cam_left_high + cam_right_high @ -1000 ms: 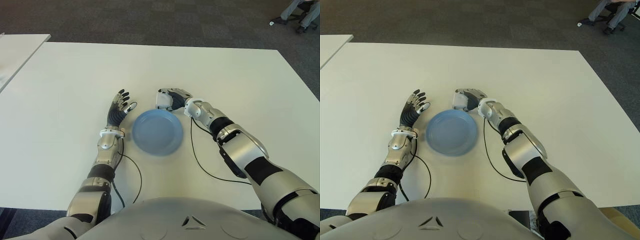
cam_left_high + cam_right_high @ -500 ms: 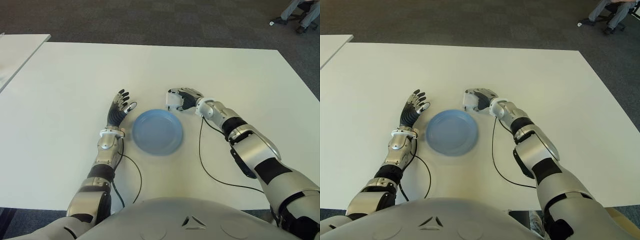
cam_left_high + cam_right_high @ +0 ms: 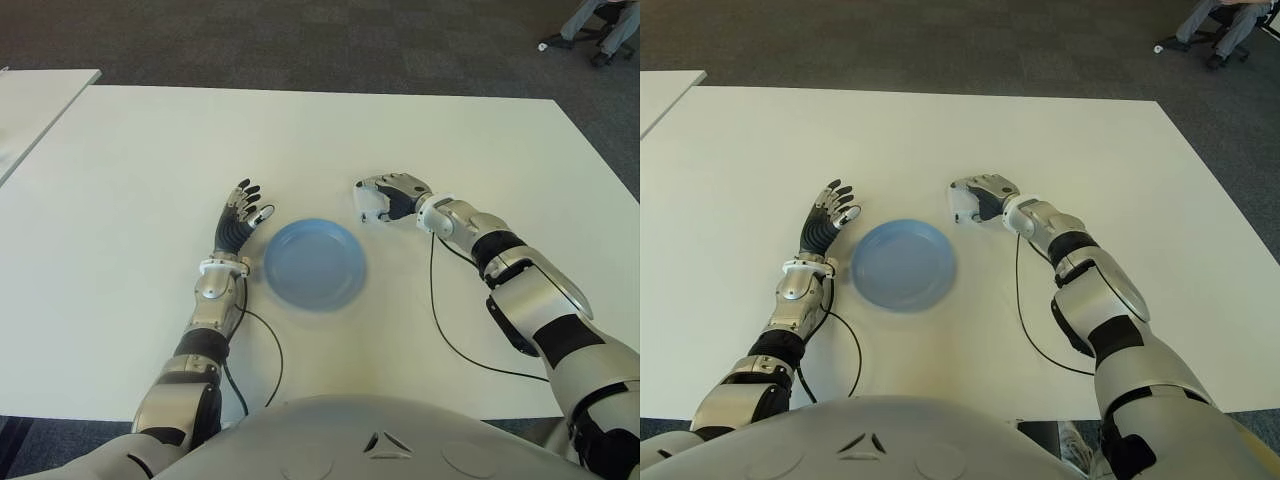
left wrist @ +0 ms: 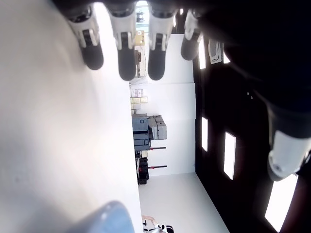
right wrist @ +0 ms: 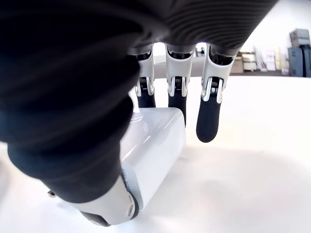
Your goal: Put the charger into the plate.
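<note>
Charger (image 3: 370,204), white block, sits in the right robot hand (image 3: 392,196), thumb and curled fingers (image 5: 177,97) around it, beyond and right of the blue plate (image 3: 314,263) over the white tabletop (image 3: 150,150). Grip looks loose with one finger off it, so it could slip or drop outside the rim. Left robot hand (image 3: 238,217), fingers spread and empty, shows just left of the plate.

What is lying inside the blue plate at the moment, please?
Nothing shows inside the blue plate; its whole bowl is uncovered. The white charger is in the right hand, over the table beside the plate.
</note>
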Controlling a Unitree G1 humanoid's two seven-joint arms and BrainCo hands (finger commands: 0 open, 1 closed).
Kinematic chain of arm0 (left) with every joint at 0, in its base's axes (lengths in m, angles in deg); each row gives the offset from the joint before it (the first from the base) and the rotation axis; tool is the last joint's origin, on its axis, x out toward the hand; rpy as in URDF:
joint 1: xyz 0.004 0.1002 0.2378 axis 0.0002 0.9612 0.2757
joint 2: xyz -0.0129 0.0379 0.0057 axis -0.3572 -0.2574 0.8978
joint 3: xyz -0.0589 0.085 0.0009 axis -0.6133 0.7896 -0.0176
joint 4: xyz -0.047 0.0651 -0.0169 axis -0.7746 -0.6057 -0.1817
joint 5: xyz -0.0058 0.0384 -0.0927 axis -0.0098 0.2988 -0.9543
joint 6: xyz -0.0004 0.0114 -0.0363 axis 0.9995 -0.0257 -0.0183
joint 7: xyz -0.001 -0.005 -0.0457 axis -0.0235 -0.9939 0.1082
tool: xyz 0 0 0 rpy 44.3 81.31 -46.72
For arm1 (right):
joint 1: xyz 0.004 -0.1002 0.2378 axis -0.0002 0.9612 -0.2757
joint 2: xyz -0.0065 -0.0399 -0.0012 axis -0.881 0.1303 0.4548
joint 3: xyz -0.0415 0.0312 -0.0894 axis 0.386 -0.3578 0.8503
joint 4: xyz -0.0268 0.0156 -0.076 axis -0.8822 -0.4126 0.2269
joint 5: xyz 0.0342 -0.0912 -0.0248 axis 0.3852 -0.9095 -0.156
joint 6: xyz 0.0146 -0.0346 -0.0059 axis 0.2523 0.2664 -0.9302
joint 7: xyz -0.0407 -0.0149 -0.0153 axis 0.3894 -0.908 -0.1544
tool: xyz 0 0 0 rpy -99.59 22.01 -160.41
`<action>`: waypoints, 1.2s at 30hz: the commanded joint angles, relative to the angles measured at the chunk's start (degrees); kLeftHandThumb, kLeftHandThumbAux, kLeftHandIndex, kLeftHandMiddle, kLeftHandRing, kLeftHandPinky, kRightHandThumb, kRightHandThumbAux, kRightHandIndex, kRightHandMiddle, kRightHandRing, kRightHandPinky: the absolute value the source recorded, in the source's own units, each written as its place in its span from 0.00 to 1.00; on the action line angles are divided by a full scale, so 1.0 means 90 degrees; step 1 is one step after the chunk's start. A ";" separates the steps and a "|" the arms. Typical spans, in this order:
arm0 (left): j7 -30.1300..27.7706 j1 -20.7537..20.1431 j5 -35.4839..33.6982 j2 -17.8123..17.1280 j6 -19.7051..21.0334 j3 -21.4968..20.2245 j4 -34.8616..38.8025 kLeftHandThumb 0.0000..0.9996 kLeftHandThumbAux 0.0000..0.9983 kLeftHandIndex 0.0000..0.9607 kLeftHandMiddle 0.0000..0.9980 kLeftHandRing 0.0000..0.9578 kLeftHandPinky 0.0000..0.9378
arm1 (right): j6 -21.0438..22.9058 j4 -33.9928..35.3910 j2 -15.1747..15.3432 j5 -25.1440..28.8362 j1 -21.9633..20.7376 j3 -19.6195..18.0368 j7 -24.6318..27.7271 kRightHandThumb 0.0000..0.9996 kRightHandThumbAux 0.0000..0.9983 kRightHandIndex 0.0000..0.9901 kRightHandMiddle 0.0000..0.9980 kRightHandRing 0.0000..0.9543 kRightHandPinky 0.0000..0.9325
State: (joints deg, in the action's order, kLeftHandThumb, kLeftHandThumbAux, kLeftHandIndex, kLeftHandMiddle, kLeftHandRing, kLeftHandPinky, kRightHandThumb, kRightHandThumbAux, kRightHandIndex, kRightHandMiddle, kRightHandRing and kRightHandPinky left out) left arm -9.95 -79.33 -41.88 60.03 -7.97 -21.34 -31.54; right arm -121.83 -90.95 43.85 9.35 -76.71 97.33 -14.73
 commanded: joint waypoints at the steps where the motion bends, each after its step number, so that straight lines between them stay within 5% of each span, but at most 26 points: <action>1: -0.0031 0.0326 0.0033 0.0004 0.0276 0.0022 -0.0406 0.00 0.55 0.11 0.17 0.17 0.16 | -0.0059 -0.0159 0.0256 -0.0526 0.0057 0.0410 -0.0171 0.00 0.97 0.12 0.61 0.69 0.69; 16: -0.0020 0.0300 0.0039 -0.0038 0.0298 0.0025 -0.0458 0.00 0.55 0.10 0.17 0.16 0.15 | -0.0123 -0.0215 0.0495 -0.0658 0.0052 0.0613 -0.0432 0.00 0.97 0.11 0.59 0.67 0.69; 36: -0.0065 0.0243 -0.0002 -0.0058 0.0298 0.0006 -0.0560 0.00 0.55 0.09 0.16 0.16 0.14 | -0.0608 0.0123 0.0940 -0.0456 0.0404 0.0471 -0.0396 0.01 0.96 0.07 0.46 0.52 0.51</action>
State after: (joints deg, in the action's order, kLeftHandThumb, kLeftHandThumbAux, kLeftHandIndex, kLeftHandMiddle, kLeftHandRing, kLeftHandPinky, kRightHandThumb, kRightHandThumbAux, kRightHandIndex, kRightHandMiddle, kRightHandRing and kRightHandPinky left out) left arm -9.99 -80.07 -42.02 59.44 -8.09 -21.37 -32.84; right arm -126.43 -89.64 51.85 5.61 -75.83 101.41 -20.11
